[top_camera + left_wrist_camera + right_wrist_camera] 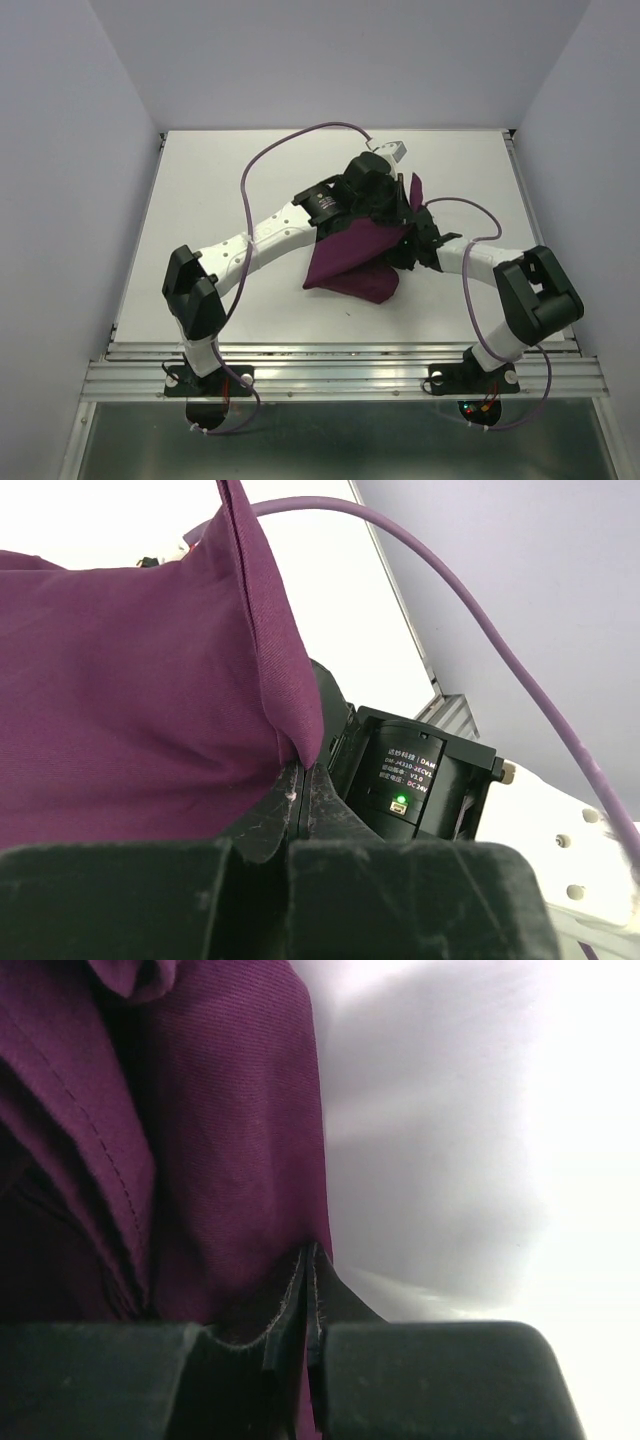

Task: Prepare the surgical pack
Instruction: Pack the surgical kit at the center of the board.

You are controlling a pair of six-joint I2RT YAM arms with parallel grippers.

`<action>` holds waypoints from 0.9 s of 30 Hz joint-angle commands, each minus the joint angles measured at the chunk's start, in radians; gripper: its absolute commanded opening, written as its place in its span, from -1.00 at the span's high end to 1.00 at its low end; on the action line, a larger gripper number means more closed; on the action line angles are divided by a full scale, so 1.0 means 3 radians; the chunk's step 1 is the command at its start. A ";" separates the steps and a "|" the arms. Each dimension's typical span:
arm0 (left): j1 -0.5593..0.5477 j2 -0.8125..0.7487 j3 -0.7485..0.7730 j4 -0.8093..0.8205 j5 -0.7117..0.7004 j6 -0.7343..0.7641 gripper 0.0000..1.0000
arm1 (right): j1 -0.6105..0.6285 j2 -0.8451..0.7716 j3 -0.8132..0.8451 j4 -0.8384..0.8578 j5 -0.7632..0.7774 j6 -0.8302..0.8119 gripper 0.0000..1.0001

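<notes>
A white tabletop [200, 200] sits inside a pale, plain-walled enclosure, with both arms reaching over it toward a purple cloth [355, 262]. The cloth is bunched and partly lifted at the middle of the tabletop, slightly right of centre. Its lower folds rest on the surface and its upper part is drawn up to the two arms.

The left end effector [300, 770] is at the cloth's upper edge, its fingers [262, 830] pressed together on a hem fold. From that pinch the cloth hangs away in a broad, taut sheet to the left in the wrist view.

The right end effector [310, 1260] meets the cloth from its right side, just beside the left one. Its fingers [285, 1305] are closed with only a sliver between them, and the edge of the cloth [230, 1140] is caught at their tips. The cloth bunches in folds above and to the left of that pinch.

A purple cable [290, 140] arcs over the tabletop behind the cloth.
</notes>
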 commanded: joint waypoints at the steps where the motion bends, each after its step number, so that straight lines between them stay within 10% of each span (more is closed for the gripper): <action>1: -0.0122 -0.0059 0.0076 0.0538 0.0277 -0.0211 1.00 | 0.0164 0.0059 0.0261 0.0356 -0.0120 0.0078 0.85; 27: 0.0082 -0.0228 -0.0277 0.0507 0.0083 -0.0170 1.00 | -0.0469 -0.1695 -0.0225 -0.1121 0.1194 -0.0485 0.40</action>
